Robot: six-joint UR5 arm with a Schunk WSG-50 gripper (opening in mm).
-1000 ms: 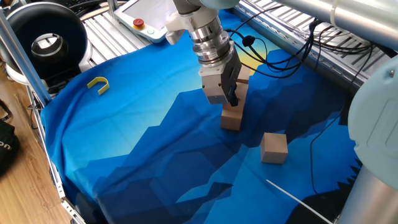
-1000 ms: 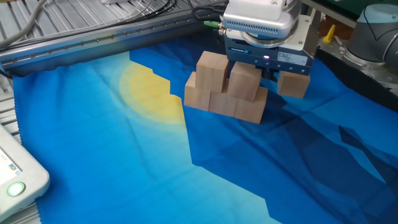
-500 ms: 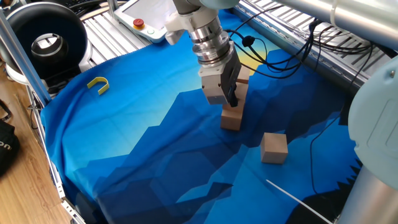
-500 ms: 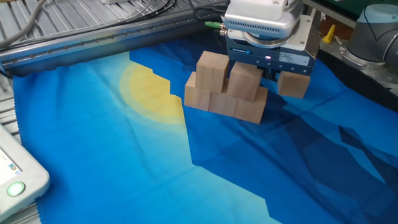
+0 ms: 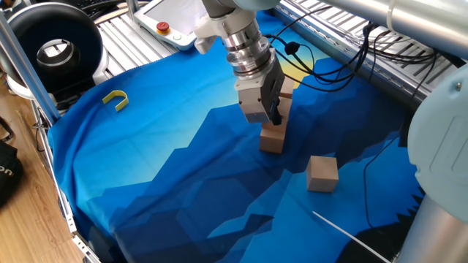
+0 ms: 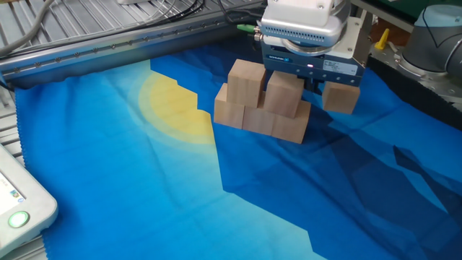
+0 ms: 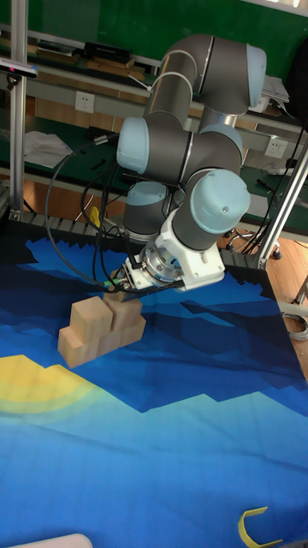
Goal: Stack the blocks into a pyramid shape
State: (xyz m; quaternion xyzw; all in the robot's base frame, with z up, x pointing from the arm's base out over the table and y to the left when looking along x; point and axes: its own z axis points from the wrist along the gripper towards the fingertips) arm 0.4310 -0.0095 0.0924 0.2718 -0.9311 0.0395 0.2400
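The pincer (image 6: 285,85) still grips the upper block (image 6: 283,94), no block having moved.

Bright, even overhead light; all 3 views sharp, shadows soft.

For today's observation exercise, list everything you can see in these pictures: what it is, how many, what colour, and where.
stacked blocks: five visible, light brown; three in a bottom row, two on top, mid-cloth.
loose block: one, light brown, alone on the cloth beside the stack.
U-shaped piece: one, yellow, near a cloth edge.
cloth: one, blue with a yellow patch, covering the table.
tablet: one, white with a red button, off the cloth.
cables: several, black, behind the stack.
arm: one, grey and light blue.
pincer: one, around an upper block; grip unclear.
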